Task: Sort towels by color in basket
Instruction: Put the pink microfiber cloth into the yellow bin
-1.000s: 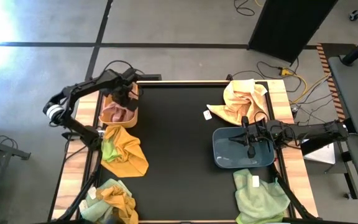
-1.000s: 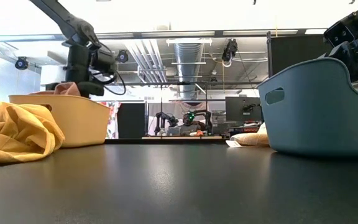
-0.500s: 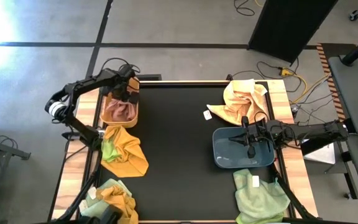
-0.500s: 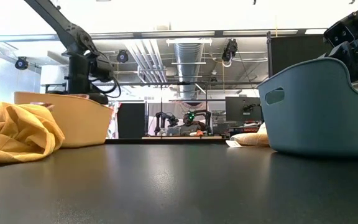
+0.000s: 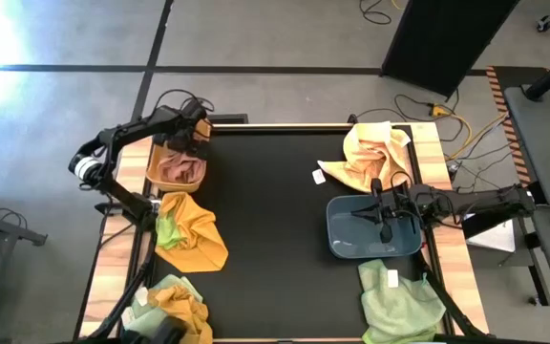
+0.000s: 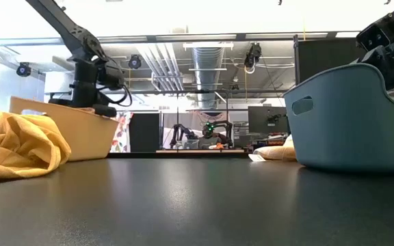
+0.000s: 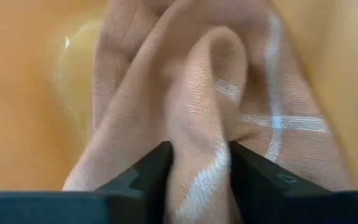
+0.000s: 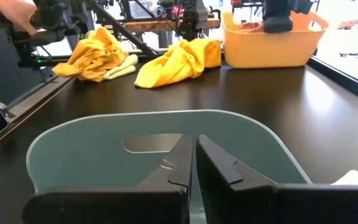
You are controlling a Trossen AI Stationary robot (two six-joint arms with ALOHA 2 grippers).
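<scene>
We see the left gripper (image 7: 197,171) clenched on a salmon pink towel (image 7: 216,93) inside the orange basket (image 5: 178,168) at 10 o'clock on the worktop (image 5: 275,220); the right gripper (image 8: 194,163), closed, hangs over the blue basket (image 5: 374,229).

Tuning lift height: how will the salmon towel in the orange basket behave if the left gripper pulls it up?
Likely floppy: the salmon towel bunches into soft folds between the left gripper fingers. Probably light. It may drape and drag over the orange basket rim.
</scene>
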